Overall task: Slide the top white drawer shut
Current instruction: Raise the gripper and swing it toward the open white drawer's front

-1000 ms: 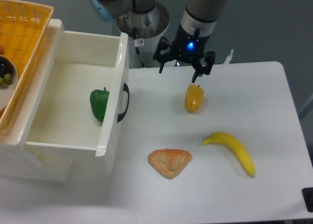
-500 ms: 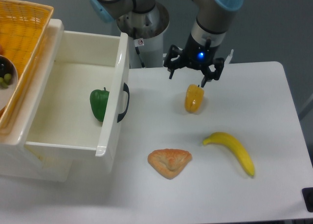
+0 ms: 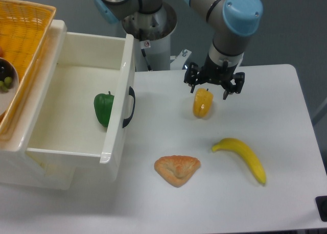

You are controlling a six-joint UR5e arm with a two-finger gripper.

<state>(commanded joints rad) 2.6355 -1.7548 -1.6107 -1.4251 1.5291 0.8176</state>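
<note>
One arm reaches over the white surface (image 3: pixel 286 142), its end effector (image 3: pixel 213 87) hanging with fingers spread and nothing between them, directly above the upper end of a yellow bell pepper (image 3: pixel 203 102). The fingertips do not touch the pepper.

At the left, the top white drawer (image 3: pixel 76 111) stands pulled well out of its cabinet. Its sliding axis runs left to right across the picture, and its flat front panel (image 3: pixel 120 101) faces right, toward the pepper and the end effector, with open surface between them. That panel's long edge runs from the far side of the scene to the near side, tilted slightly in the picture. A black curved handle (image 3: pixel 130 107) sits at the middle of the panel's outer face. Inside the drawer a green bell pepper (image 3: pixel 103 108) lies against the inner side of the front panel, just behind the handle.

A yellow wicker basket (image 3: pixel 25 34) rests on top of the cabinet at the upper left, with a bowl of small dark and green fruit partly in view at its left edge.

On the surface, a pastry (image 3: pixel 177 169) lies near the front, below the yellow pepper, and a banana (image 3: pixel 242 156) lies to its right, running diagonally from upper left to lower right
</note>
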